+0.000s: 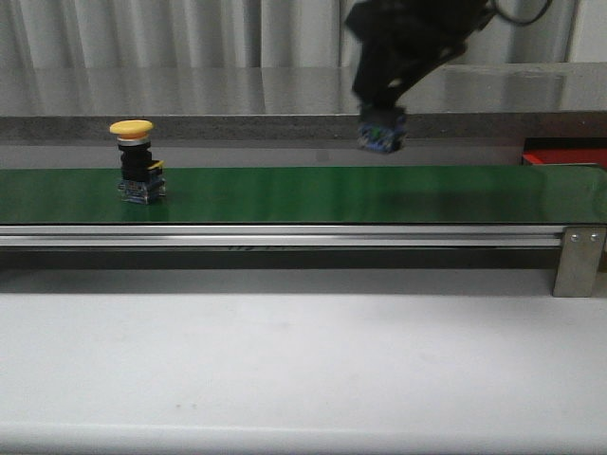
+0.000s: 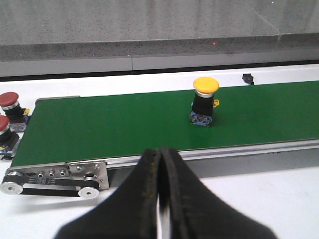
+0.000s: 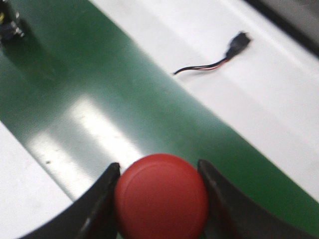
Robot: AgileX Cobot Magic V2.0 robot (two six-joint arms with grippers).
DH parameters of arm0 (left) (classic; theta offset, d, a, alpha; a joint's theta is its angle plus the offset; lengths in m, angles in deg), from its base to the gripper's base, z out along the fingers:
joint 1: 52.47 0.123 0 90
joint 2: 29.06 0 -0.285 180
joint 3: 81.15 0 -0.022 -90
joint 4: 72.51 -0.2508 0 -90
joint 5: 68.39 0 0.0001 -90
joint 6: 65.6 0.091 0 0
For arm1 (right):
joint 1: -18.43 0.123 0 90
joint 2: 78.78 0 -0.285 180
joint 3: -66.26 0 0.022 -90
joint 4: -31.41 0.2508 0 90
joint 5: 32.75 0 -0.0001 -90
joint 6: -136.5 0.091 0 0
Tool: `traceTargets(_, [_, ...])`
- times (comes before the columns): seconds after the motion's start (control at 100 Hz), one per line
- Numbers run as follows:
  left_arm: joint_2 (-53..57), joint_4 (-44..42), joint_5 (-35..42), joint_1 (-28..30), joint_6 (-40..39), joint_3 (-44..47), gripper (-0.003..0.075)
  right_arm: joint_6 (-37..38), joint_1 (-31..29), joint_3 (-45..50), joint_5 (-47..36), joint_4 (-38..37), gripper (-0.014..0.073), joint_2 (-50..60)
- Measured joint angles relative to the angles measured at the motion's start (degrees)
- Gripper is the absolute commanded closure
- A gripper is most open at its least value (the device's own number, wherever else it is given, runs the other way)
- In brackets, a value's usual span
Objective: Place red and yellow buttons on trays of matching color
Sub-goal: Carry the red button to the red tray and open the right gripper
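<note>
A yellow button [image 1: 133,161] stands upright on the green belt [image 1: 313,194] toward its left; the left wrist view shows the same yellow button [image 2: 204,102] ahead of my left gripper [image 2: 160,152], which is shut and empty over the white table short of the belt. Above the belt's right half my right gripper [image 3: 158,166] is shut on a red button [image 3: 160,199]. That button's blue base [image 1: 382,131] hangs below the black arm, clear of the belt. Part of a red tray [image 1: 566,155] shows at the far right. The yellow tray is out of view.
Two more red buttons [image 2: 10,102] [image 2: 4,130] sit just past the belt's end by the roller bracket [image 2: 55,177]. A loose cable with a black plug [image 3: 214,60] lies on the white table beyond the belt. A metal rail [image 1: 285,237] runs along the belt's front.
</note>
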Motion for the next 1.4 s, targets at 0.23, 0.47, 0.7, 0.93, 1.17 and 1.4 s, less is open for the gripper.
traceTargets(0.23, [0.00, 0.00, 0.00, 0.00, 0.00, 0.00, 0.0741, 0.00, -15.90, 0.00, 3.42, 0.00, 0.0496, 9.19])
traceTargets(0.47, [0.00, 0.00, 0.00, -0.10, 0.00, 0.00, 0.0741, 0.00, -33.36, 0.00, 4.93, -0.12, 0.0496, 9.13])
traceTargets(0.7, [0.00, 0.00, 0.00, -0.10, 0.00, 0.00, 0.0741, 0.00, -41.52, 0.00, -0.50, -0.12, 0.0496, 2.72])
traceTargets(0.93, [0.00, 0.00, 0.00, -0.10, 0.00, 0.00, 0.0741, 0.00, -42.15, 0.00, -7.38, 0.26, 0.0496, -5.92])
traceTargets(1.17, [0.00, 0.00, 0.00, -0.10, 0.00, 0.00, 0.0741, 0.00, -42.15, 0.00, -13.75, 0.77, 0.0496, -12.86])
traceTargets(1.4, [0.00, 0.00, 0.00, -0.10, 0.00, 0.00, 0.0741, 0.00, -42.15, -1.36, -15.76, 0.96, 0.0496, -16.59])
